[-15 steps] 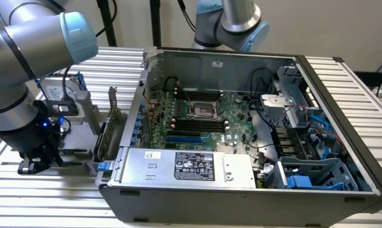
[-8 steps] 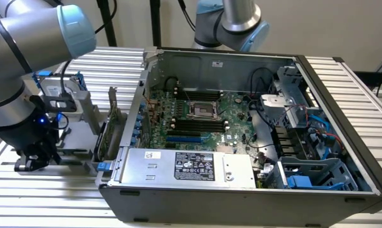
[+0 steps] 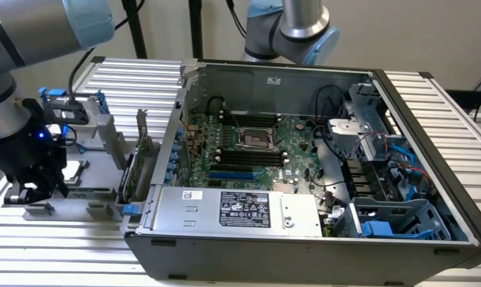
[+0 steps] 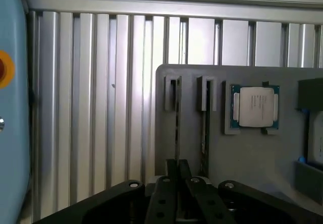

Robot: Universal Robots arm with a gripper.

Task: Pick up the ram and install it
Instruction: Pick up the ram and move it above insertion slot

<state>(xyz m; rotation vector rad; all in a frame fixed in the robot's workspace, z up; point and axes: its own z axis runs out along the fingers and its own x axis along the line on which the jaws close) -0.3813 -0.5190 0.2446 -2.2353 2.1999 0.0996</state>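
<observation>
The ram (image 4: 177,128) shows edge-on as a thin dark stick held above a slot of the grey holder (image 4: 242,158). My gripper (image 4: 177,166) sits right over that stick with its two dark fingers (image 4: 172,169) pressed close on either side of it. In the exterior view the gripper (image 3: 33,188) hangs low over the same holder (image 3: 97,191) at the exterior view's left, away from the open computer case (image 3: 304,239). The black memory slots (image 3: 249,158) lie on the motherboard inside the case.
A second thin greenish stick (image 4: 204,133) stands in the neighbouring slot. A square silver processor (image 4: 255,106) rests in a holder pocket. An upright green expansion card (image 3: 138,156) stands between holder and case. The ribbed aluminium table (image 4: 101,108) surrounds the holder.
</observation>
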